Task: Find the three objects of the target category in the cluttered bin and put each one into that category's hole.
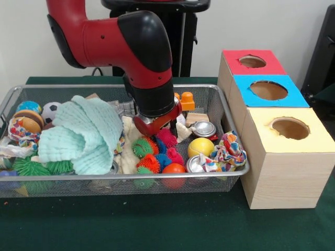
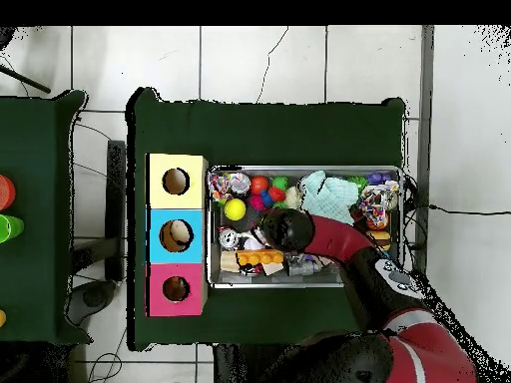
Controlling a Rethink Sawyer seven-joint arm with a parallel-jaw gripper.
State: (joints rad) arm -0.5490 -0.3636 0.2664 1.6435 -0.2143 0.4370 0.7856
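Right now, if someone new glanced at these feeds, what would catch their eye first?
Probably the bulky red and black robot arm plunging into the middle of the wire mesh bin, its pincer hidden among spiky rubber balls. Next, the rumpled mint-green cloth heaped over the toys in the bin's left half in the front view. Then the row of three wooden boxes with red, blue and yellow tops beside the bin, each with a round hole.

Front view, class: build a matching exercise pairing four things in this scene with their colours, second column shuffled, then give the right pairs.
Things:
1. cloth draped in the bin
2. ball near the bin's box-side end
3. middle box top
4. table cover

Colours:
A. blue
B. dark green
C. mint green
D. yellow

Pairs: 1-C, 2-D, 3-A, 4-B
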